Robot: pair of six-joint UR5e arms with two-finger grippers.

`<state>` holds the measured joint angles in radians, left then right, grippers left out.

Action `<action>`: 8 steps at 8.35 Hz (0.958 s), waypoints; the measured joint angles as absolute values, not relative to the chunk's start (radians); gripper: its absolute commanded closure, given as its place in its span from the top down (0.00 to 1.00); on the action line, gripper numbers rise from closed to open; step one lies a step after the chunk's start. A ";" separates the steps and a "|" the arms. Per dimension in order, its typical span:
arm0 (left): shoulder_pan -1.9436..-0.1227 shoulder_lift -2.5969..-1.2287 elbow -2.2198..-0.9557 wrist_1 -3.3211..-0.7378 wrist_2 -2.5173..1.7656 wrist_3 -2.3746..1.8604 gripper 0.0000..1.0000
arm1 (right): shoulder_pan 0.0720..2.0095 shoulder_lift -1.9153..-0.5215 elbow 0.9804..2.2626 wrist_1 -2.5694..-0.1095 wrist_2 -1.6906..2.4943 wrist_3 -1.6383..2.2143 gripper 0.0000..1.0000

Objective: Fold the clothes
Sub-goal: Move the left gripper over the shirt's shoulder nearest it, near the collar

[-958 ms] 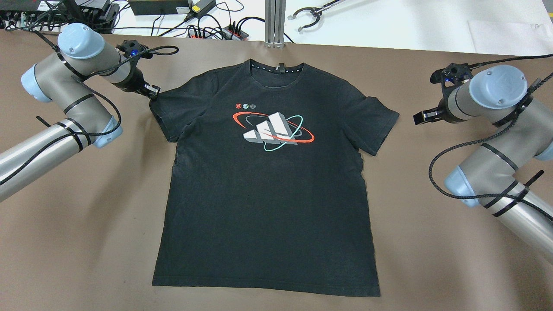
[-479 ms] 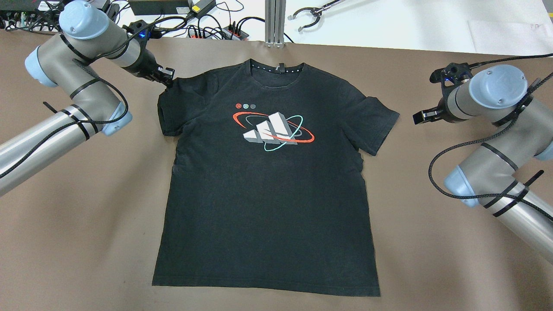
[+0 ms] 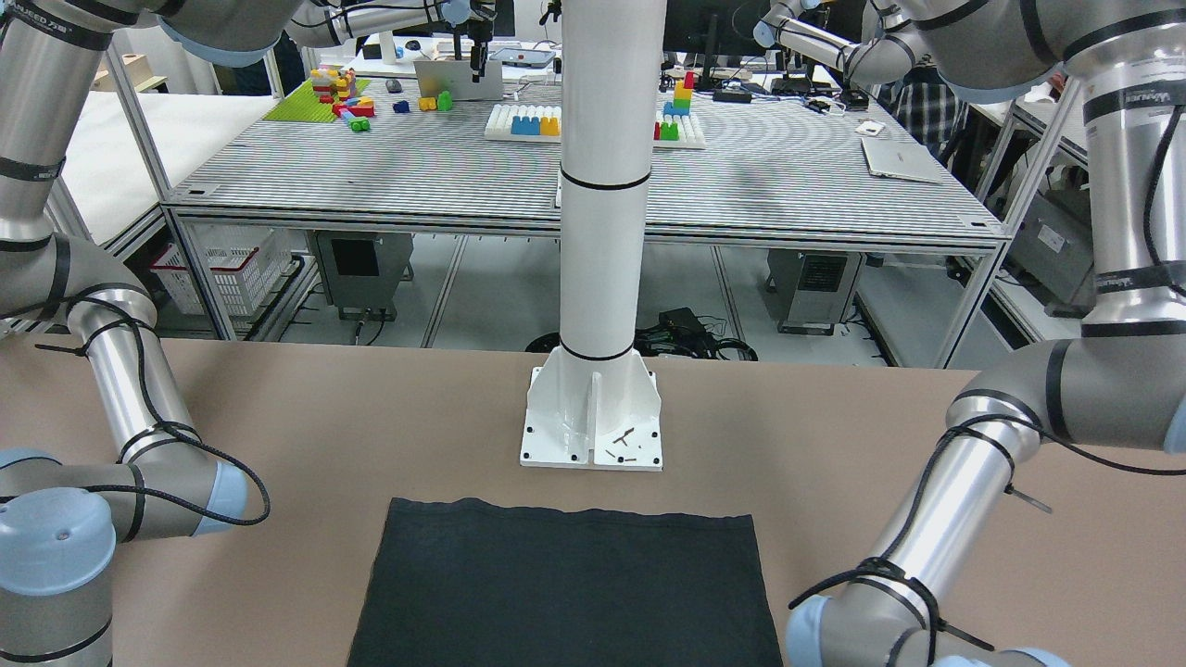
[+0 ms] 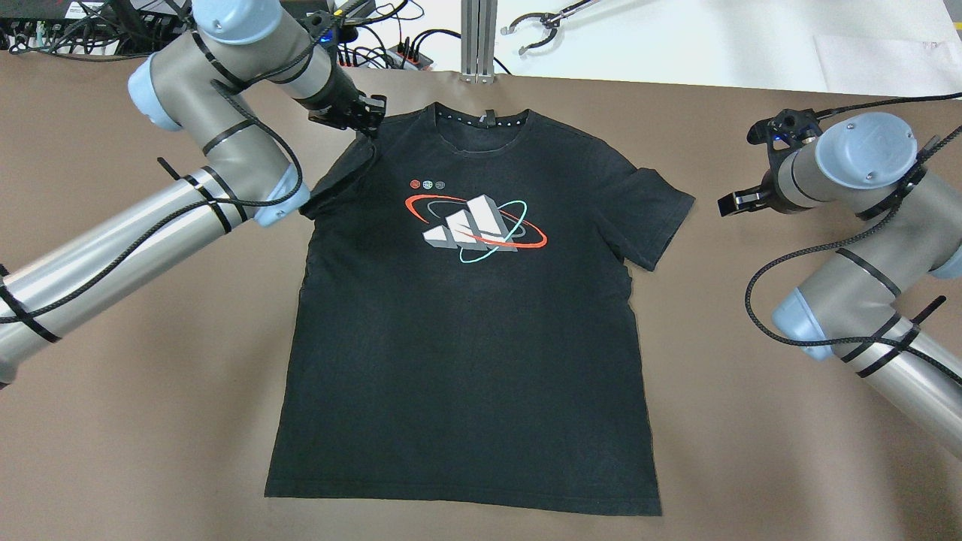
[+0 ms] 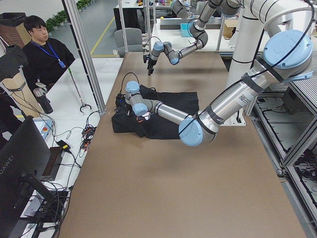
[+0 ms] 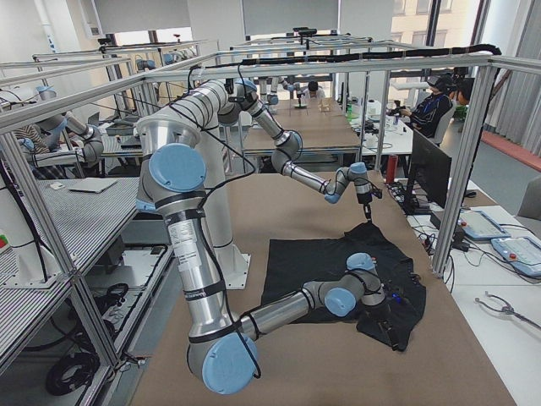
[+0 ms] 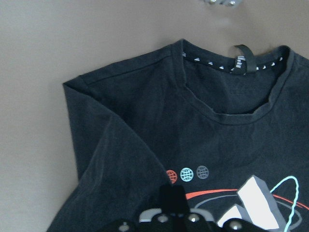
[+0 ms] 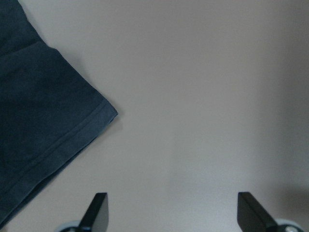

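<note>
Overhead, from the left: the left arm reaches in over the far-left part of the table (image 4: 150, 451). The left gripper (image 4: 368, 124) sits at the shoulder of the black T-shirt (image 4: 466, 338), just beside the collar (image 4: 481, 124). Its fingers are pinched together on the fabric of the left-side sleeve (image 4: 334, 176). That sleeve is lifted off the table and drawn inward over the chest, with a slanting crease running from the gripper down to the armpit. The wrist camera agrees: dark fingers closed at the bottom of the frame, cloth gathered under them.

The black T-shirt lies front up in the middle of the table, collar toward the far edge. The hem (image 3: 565, 509) is toward the robot's edge, just short of the base plate (image 3: 593, 421) of the white pillar (image 3: 602, 185), not touching it. The body is flat with few wrinkles. The chest print (image 4: 477, 229) is a white three-bar logo ringed in red and teal, with three small dots above it.

The right-side sleeve (image 4: 654, 218) is spread flat, pointing toward the table's right edge. The right gripper (image 4: 733, 203) hovers just beyond its cuff, apart from the cloth, over bare table. Its fingers are wide apart with nothing between them. Its wrist camera shows the sleeve corner off to one side.

Seen from the left end, a person in dark clothes (image 5: 42, 54) stands off the table's far side.
</note>
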<state>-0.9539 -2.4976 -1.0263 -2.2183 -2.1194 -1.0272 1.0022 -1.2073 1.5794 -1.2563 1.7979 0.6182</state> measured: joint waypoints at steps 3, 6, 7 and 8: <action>-0.846 -2.543 -1.023 -2.202 -1.992 -1.110 0.00 | 0.999 -1.207 1.575 -1.255 1.798 0.620 0.94; -0.820 -2.562 -1.015 -2.199 -1.946 -1.154 0.00 | 0.995 -1.204 1.574 -1.255 1.796 0.620 0.94; -0.819 -2.568 -1.010 -2.200 -1.942 -1.191 0.48 | 0.994 -1.202 1.574 -1.255 1.796 0.620 0.94; -0.816 -2.571 -1.001 -2.202 -1.926 -1.220 0.94 | 0.994 -1.201 1.573 -1.255 1.796 0.620 0.94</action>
